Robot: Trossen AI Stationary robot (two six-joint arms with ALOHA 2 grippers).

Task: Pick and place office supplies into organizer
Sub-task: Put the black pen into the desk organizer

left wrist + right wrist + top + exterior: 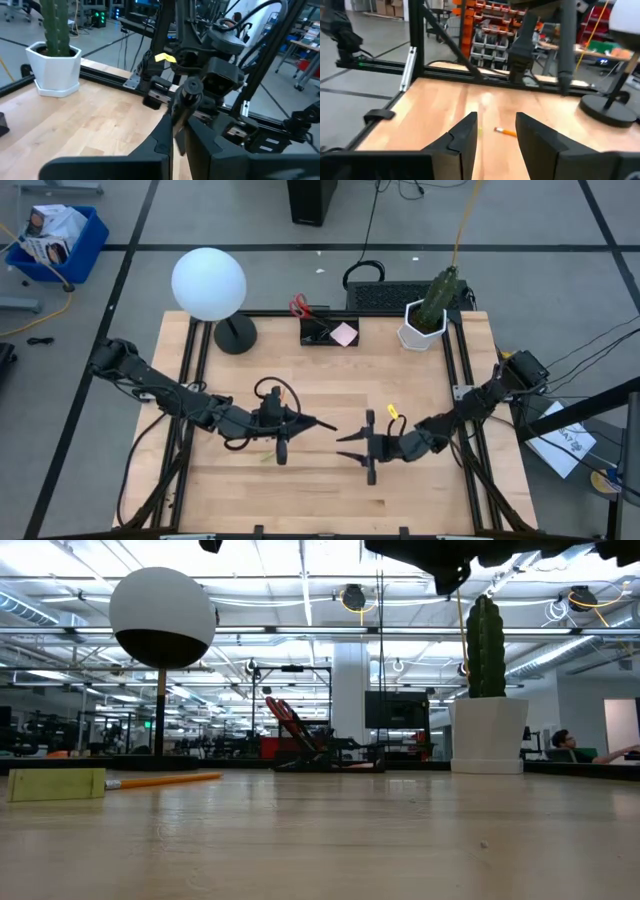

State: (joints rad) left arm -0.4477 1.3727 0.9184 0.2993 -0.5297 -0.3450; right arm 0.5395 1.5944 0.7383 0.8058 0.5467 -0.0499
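Observation:
The black organizer [318, 332] stands at the table's far middle. Red-handled scissors [300, 307] stick up out of it, and a pink sticky-note pad [344, 333] lies at its right end. An orange pencil [505, 131] lies flat on the table, beside a yellow-green block [55, 784] in the low view. Above the table's middle, my left gripper [333, 424] is shut on a black pen [186, 102]. My right gripper [343, 447] faces it from the right, open, a little nearer the front edge and holding nothing. My left gripper pinches the black pen between its two fingertips; the fingers themselves hide how far down the shaft [176, 124] they sit. The fingers come in level from the table's left. The pen sticks out past the fingertips toward my right gripper, nearer level than upright, clear of the table.
A lamp with a white globe [208, 283] and a round black base [235, 333] stands at the far left. A white pot with a cactus [422, 328] stands at the far right. Black rails [455, 380] run along the table's sides. Bare wood lies in front of both grippers.

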